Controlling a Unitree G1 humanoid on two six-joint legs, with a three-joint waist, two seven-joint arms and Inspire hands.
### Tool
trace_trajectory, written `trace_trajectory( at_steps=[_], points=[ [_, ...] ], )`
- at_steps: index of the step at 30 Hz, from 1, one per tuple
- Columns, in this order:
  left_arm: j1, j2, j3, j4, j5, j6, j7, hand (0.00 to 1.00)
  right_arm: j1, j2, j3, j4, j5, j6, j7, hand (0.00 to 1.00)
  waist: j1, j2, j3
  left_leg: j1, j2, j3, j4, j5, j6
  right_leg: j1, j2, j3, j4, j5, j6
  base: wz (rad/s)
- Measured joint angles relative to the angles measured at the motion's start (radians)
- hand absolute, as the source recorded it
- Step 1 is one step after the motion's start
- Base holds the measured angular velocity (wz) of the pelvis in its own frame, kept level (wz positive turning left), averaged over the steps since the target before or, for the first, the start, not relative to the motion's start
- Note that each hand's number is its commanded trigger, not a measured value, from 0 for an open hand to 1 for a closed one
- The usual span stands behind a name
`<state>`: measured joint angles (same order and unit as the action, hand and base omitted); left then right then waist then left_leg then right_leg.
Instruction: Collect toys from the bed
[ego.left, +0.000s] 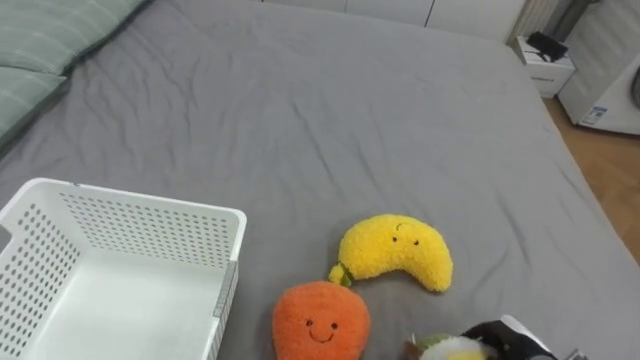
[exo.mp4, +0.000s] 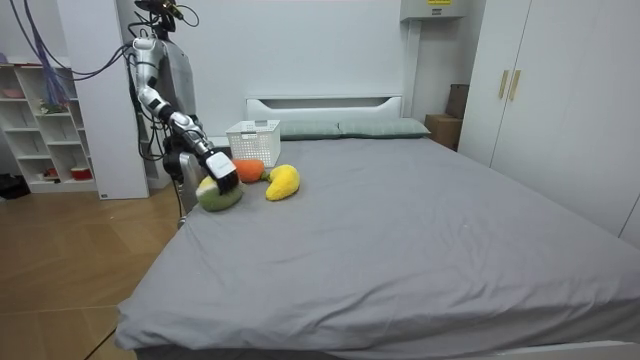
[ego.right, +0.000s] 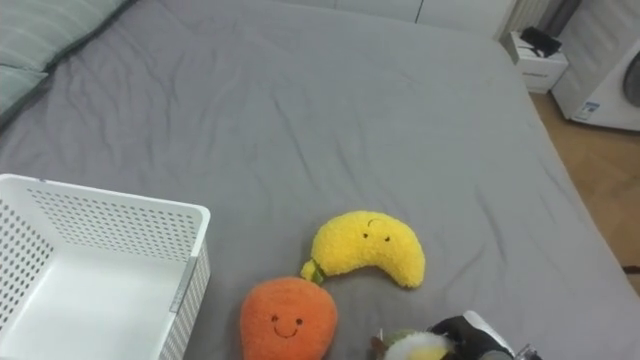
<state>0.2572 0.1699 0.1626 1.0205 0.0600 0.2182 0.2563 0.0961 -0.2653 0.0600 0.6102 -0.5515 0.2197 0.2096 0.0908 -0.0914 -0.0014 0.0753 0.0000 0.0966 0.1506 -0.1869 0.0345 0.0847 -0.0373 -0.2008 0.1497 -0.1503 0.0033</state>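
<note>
Room view: right hand (exo.mp4: 223, 172) atop plush (exo.mp4: 215, 197)

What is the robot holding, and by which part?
Cannot be told: the right hand lies on top of the green plush toy at the edge of the bed, grip hidden.

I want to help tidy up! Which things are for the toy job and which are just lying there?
For the job: yellow banana toy, orange toy, green toy at the right hand, white basket, bed.
Just there: pillows, nightstand, shelf, wardrobe.
</note>
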Motion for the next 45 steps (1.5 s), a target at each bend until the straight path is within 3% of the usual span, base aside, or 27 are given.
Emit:
trace_trajectory(
  at_steps=[9, 11, 16, 22, 26, 36, 45],
  points=[
    [-0.016, 0.0, -0.001, -0.022, -0.003, -0.01, -0.002, 0.0, 0.002, 0.016, -0.002, -0.068, -0.005, 0.0, -0.008, 1.0, -0.007, -0.005, -0.0026, 0.0, 0.0, 0.006, 0.001, 0.0, 0.0, -0.005, 0.003, 0.008, 0.002, 0.0, 0.0, -0.02],
    [-0.015, 0.001, 0.002, -0.02, -0.003, -0.026, -0.002, 0.0, 0.002, 0.015, -0.005, -0.15, -0.006, 0.001, -0.007, 1.0, -0.011, -0.007, -0.0023, -0.002, 0.0, 0.01, 0.001, 0.001, 0.0, -0.012, 0.004, 0.014, 0.006, 0.0, 0.0, -0.07],
    [-0.011, 0.0, 0.002, -0.019, 0.0, -0.028, -0.011, 0.0, 0.001, 0.011, -0.034, -0.37, -0.007, 0.0, -0.001, 1.0, -0.041, -0.011, 0.0003, -0.01, 0.0, 0.007, 0.002, 0.001, 0.0, -0.02, 0.003, 0.01, 0.006, 0.0, 0.0, 0.02],
    [-0.029, 0.0, 0.013, 0.001, -0.012, -0.049, -0.026, 0.0, -0.039, -0.05, -0.087, -0.572, 0.006, 0.0, -0.01, 1.0, -0.044, -0.013, 0.0027, -0.006, 0.001, 0.012, -0.001, 0.001, 0.0, -0.019, 0.005, 0.014, 0.009, 0.0, 0.0, -0.01],
    [-0.052, -0.001, 0.032, 0.025, -0.01, -0.07, -0.022, 0.0, -0.063, -0.06, -0.126, -0.666, 0.024, 0.0, -0.011, 1.0, -0.035, -0.017, 0.0045, 0.002, 0.001, 0.017, -0.005, 0.001, 0.0, -0.019, 0.006, 0.022, 0.015, 0.0, 0.0, -0.06],
    [-0.07, 0.0, 0.032, 0.059, -0.01, -0.075, -0.025, 0.0, -0.162, -0.064, -0.121, -0.744, 0.041, 0.01, 0.031, 1.0, -0.023, -0.017, 0.0064, 0.001, 0.003, 0.023, -0.007, 0.001, 0.0, -0.023, 0.005, 0.021, 0.023, 0.0, 0.0, -0.02],
    [-0.076, -0.007, 0.027, 0.032, -0.03, -0.079, -0.025, 0.0, -0.296, -0.065, -0.044, -0.751, 0.105, 0.024, 0.056, 1.0, 0.034, -0.021, 0.0037, -0.013, 0.002, 0.006, 0.0, 0.002, -0.001, -0.029, 0.003, -0.001, 0.022, 0.001, -0.001, 0.06]
  ],
)
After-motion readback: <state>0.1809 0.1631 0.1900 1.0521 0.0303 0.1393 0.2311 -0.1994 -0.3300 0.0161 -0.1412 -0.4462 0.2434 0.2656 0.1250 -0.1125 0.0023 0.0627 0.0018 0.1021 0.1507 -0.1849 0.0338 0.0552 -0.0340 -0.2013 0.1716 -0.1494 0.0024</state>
